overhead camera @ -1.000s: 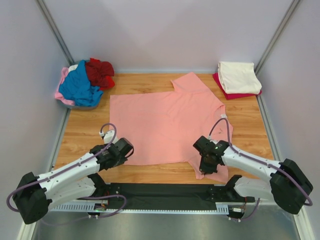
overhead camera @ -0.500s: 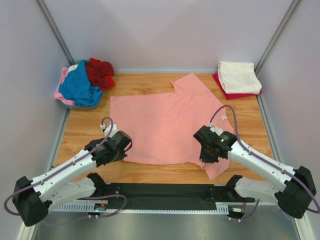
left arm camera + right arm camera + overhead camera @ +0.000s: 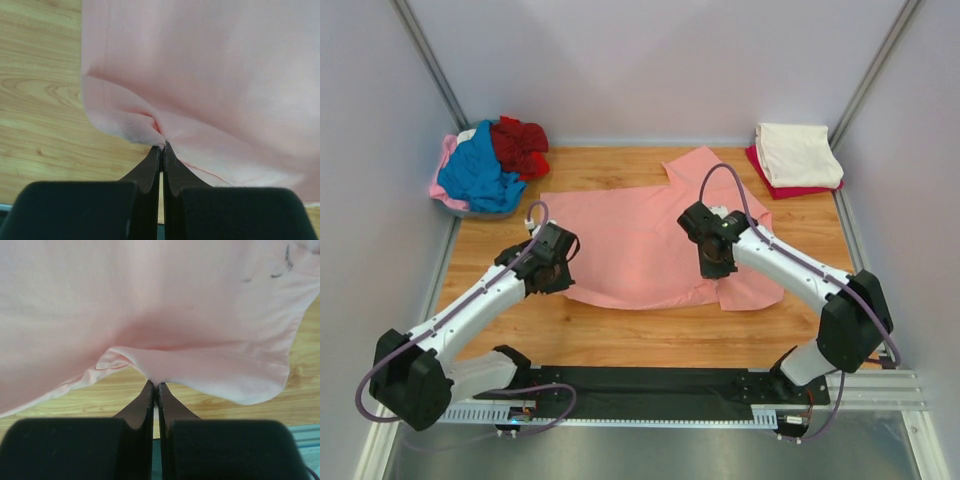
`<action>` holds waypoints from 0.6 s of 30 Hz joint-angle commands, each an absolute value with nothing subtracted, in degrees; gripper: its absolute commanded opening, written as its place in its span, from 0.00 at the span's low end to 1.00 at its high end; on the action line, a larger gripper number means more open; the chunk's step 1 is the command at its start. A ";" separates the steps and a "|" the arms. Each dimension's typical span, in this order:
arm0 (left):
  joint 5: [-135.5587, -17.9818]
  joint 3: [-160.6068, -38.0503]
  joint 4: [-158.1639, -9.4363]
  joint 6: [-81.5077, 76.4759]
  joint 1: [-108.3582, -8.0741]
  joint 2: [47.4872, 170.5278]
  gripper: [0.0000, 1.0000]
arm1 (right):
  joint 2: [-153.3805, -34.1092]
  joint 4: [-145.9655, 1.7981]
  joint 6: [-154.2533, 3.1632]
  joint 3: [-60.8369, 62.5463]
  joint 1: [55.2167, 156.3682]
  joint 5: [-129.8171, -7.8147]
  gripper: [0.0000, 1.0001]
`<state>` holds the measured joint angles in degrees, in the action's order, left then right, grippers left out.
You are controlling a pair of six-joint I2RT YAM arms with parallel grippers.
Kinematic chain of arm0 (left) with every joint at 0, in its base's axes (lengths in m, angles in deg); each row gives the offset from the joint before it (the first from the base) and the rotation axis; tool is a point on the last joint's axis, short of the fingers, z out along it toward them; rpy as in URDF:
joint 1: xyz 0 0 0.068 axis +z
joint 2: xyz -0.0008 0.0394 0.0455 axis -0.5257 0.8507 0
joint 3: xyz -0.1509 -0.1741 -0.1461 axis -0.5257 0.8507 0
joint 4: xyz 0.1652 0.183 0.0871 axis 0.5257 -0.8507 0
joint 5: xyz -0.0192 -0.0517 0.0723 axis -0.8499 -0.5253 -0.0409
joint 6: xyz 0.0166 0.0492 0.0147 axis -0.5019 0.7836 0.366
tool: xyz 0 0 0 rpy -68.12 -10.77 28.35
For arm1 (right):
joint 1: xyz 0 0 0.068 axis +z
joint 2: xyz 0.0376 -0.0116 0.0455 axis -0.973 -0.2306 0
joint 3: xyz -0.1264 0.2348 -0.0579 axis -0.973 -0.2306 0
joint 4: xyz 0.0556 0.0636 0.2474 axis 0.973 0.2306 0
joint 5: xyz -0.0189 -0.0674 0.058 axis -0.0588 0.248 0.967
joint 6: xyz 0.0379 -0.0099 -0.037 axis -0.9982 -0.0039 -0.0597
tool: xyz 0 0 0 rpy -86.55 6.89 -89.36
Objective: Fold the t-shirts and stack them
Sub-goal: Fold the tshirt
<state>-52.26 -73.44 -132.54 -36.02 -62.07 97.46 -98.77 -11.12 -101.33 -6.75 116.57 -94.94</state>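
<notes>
Tabletop (image 3: pixel 620 340): wood, with a bare strip along the near side.

Salmon-pink shirt (image 3: pixel 640 235): lies mid-tabletop, one sleeve flat toward the rear. The near hem is raised off the wood at two points.

Overhead view: the wrist housings cover both pinch points, so the fingers are not visible there. Whatever sits under the lifted hem is hidden.

Left rear corner: a loose heap with a blue shirt (image 3: pixel 475 175) and a dark red shirt (image 3: pixel 518 145). The lower layers are buried.

Right rear: a folded cream shirt (image 3: pixel 795 152) sits on a red one (image 3: pixel 770 186), of which only the edge shows.

Left end effector (image 3: pixel 161 146): jaws pressed together on the hem near its left corner, with cloth bunched at the tips.

Right end effector (image 3: pixel 153 384): likewise clamped on the hem, with the fabric puckered.

Versus 0.5 s ago: both end effectors are farther from the bases and the hem has been carried rearward. The shirt's footprint is shorter front to back, and the near right sleeve is drawn in from the edge.
</notes>
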 commanded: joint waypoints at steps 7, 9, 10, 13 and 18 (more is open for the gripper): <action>-50.84 -78.75 -128.88 -29.78 -58.26 105.75 0.00 | -104.59 -13.09 -91.32 2.03 112.18 -97.46 0.00; -50.84 -78.66 -127.92 -29.70 -57.38 107.24 0.00 | -106.17 -13.26 -90.71 3.26 111.74 -97.37 0.00; -50.49 -78.75 -127.83 -29.87 -56.95 107.78 0.00 | -106.70 -13.53 -90.18 3.70 111.12 -97.29 0.00; -49.35 -79.19 -128.35 -29.96 -56.15 109.97 0.00 | -108.54 -13.79 -89.04 5.20 109.98 -96.50 0.00; -49.00 -79.28 -128.27 -30.14 -54.22 112.00 0.00 | -110.66 -13.88 -87.28 7.75 108.92 -96.14 0.00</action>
